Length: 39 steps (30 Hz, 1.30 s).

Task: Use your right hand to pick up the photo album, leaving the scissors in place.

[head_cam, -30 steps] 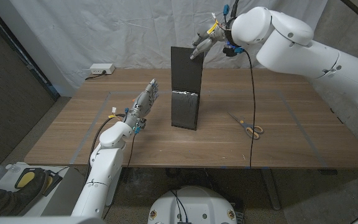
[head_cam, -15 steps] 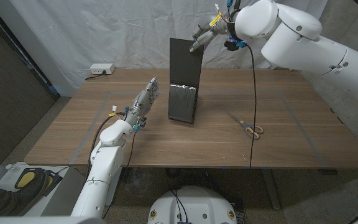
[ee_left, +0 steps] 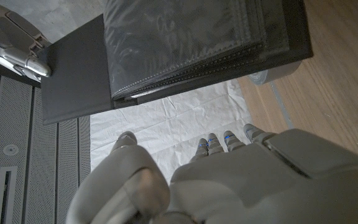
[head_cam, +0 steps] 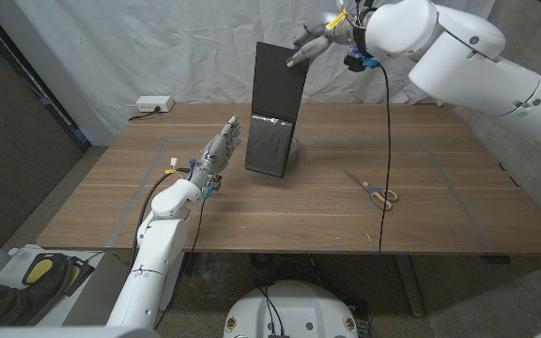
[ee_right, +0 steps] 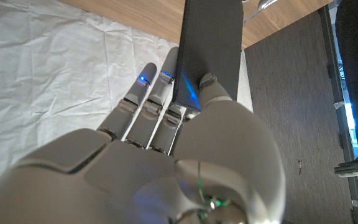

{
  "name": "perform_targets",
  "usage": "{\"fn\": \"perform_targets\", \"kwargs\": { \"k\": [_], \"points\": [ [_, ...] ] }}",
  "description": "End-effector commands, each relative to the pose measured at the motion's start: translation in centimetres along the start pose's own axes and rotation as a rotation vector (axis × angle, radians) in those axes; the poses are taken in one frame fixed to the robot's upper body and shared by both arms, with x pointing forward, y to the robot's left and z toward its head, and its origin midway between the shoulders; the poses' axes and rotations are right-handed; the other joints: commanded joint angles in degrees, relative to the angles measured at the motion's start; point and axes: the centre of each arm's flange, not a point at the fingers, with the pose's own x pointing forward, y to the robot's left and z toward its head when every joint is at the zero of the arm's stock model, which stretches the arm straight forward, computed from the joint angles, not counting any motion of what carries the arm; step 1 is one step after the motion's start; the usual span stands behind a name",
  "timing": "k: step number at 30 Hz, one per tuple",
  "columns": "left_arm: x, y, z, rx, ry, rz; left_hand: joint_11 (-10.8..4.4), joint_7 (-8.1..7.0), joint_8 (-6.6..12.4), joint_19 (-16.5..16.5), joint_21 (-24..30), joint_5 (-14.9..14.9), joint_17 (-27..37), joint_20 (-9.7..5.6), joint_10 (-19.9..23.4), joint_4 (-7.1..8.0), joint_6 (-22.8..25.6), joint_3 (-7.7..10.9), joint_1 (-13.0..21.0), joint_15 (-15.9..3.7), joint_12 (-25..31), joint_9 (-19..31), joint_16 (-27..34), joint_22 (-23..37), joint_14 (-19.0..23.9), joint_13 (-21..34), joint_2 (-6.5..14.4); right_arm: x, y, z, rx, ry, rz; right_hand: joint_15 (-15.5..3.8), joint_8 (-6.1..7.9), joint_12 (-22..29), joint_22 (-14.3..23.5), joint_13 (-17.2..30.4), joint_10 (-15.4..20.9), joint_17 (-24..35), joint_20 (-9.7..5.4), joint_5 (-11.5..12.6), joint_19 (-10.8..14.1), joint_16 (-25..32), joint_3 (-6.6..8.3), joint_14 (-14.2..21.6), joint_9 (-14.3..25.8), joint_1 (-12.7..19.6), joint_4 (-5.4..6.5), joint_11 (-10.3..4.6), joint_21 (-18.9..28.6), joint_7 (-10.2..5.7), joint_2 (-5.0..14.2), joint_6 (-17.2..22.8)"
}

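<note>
— What's the setting?

— A white wrinkled sheet (head_cam: 158, 42) hangs behind a wooden table (head_cam: 421, 221), with a dark panel at the left edge of the room. A white power strip (head_cam: 154, 104) lies near the table's far left corner.

— And the biggest thing in play?

— The photo album (head_cam: 275, 103), dark grey to black, hanging open. Its thin cover stands upright, raised above the table's middle toward the far edge, and the thick block of glossy plastic sleeve pages droops from it lower down. The left wrist view shows stitched page edges stacked inside the dark cover. I can't tell whether the bottom edge touches the wood or hangs just clear of it.

— Who has it?

— The right hand (head_cam: 316, 42), up high over the far edge. It pinches the cover's top corner: in the right wrist view the fingers lie along one face and the thumb presses the other.

— The other hand?

— The left hand (head_cam: 217, 153) is over the table's left half, near the album but apart from it, fingers straight and slightly spread, holding nothing.

— Anything small?

— The scissors (head_cam: 376, 191), yellow-handled, lie on the table's right half, well apart from the album.
</note>
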Motion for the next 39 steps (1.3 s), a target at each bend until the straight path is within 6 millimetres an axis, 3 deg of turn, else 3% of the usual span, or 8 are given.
{"fn": "perform_targets", "kwargs": {
  "k": [1, 25, 39],
  "points": [
    [0.3, -0.2, 0.1, -0.005, -0.006, -0.003, -0.10, 0.30, 0.22, -1.48, 0.35, -0.06, 0.12, -4.19, -0.14, -0.08, -0.23, -0.32, 0.57, -0.16, 0.17, 0.27, 0.03, 0.15, 0.04, 0.11, 0.01, -0.9, -1.2, -0.3, 0.028, -0.024, -0.063, -5.07, -0.03, 0.28, 0.16, 0.29, 0.94, 0.26, -7.32, 0.20, -0.34, -0.33, -0.11, 0.41, 0.18, 3.33, 0.16, -0.56, 0.38, -2.03, 3.02, 2.55],
    [0.1, -0.5, 0.5, -0.025, -0.024, -0.008, -0.05, 0.26, 0.19, -1.43, 0.31, -0.10, 0.13, -4.16, -0.12, -0.08, -0.28, -0.57, 0.72, -0.21, 0.15, 0.27, 0.04, 0.15, 0.18, 0.12, 0.12, -2.5, -2.0, -0.4, 0.051, -0.039, -0.156, -5.07, -0.21, 0.59, 0.30, 0.67, 2.30, 0.69, -7.30, 0.23, -0.62, -0.94, -0.38, 0.19, 0.50, 3.29, 0.44, -0.20, 0.98, -2.16, 3.21, 2.48],
    [1.4, 0.0, -0.7, -0.047, 0.014, -0.009, -0.23, 0.26, 0.22, -1.36, 0.30, -0.12, 0.13, -4.12, -0.01, -0.08, -0.20, -0.71, 0.78, -0.21, 0.17, 0.28, 0.05, 0.16, 0.26, 0.12, 0.19, -2.4, -2.6, -1.0, 0.058, -0.036, -0.163, -5.06, -0.28, 0.52, 0.33, 0.83, 2.44, 0.95, -7.25, 0.23, -0.68, -1.08, -0.48, 0.36, 0.63, 3.35, 0.49, -0.13, 1.29, -2.10, 3.24, 2.51]
  ]
}}
